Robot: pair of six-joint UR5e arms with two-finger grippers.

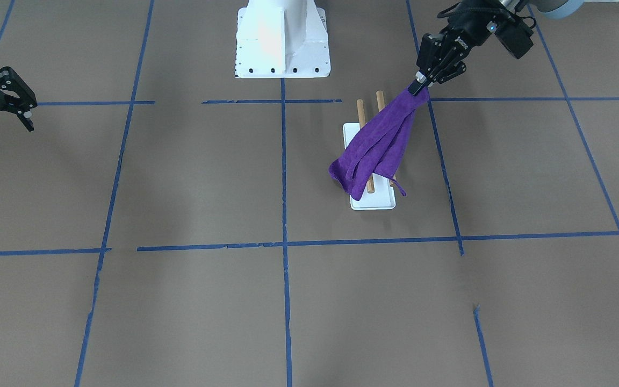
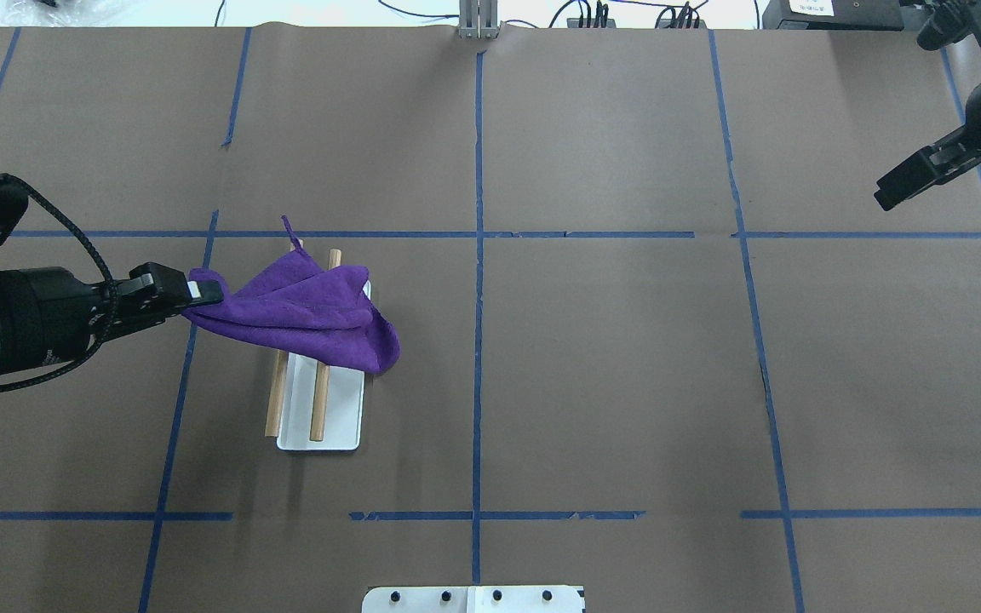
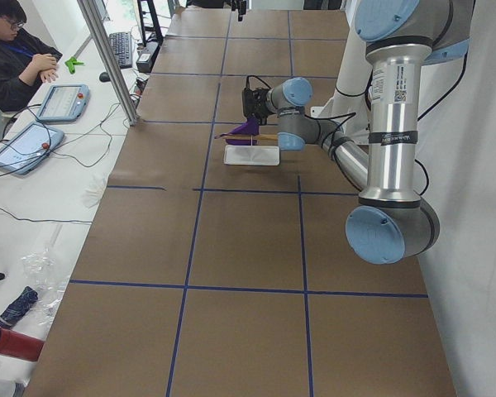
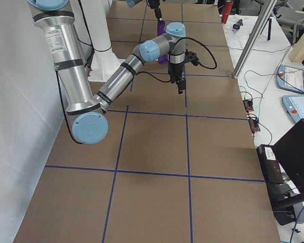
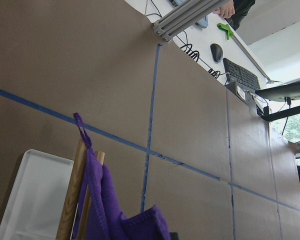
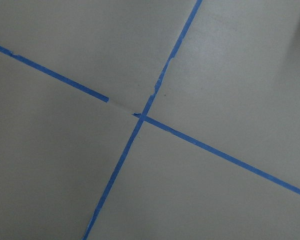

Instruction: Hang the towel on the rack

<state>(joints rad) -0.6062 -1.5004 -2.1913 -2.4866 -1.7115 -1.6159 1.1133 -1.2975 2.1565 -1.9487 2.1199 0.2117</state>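
The purple towel (image 1: pixel 382 145) lies draped across the two wooden dowels (image 1: pixel 361 110) of the rack, above its white base (image 1: pixel 374 203). My left gripper (image 1: pixel 419 86) is shut on one corner of the towel and holds it raised beside the rack. In the overhead view the left gripper (image 2: pixel 201 294) is just left of the rack base (image 2: pixel 341 417), with the towel (image 2: pixel 303 311) spread over the dowels' far half. The towel's thin loop (image 2: pixel 289 228) hangs at the far end. The left wrist view shows the towel (image 5: pixel 102 210) on a dowel (image 5: pixel 70 210). My right gripper (image 1: pixel 27 115) is open and empty, far off.
The white robot pedestal (image 1: pixel 282 43) stands at the robot's side of the table. Blue tape lines (image 2: pixel 478 298) divide the brown table cover. The right gripper (image 2: pixel 916 174) hangs over the far right corner. Cables and a metal post (image 2: pixel 478 21) line the far edge.
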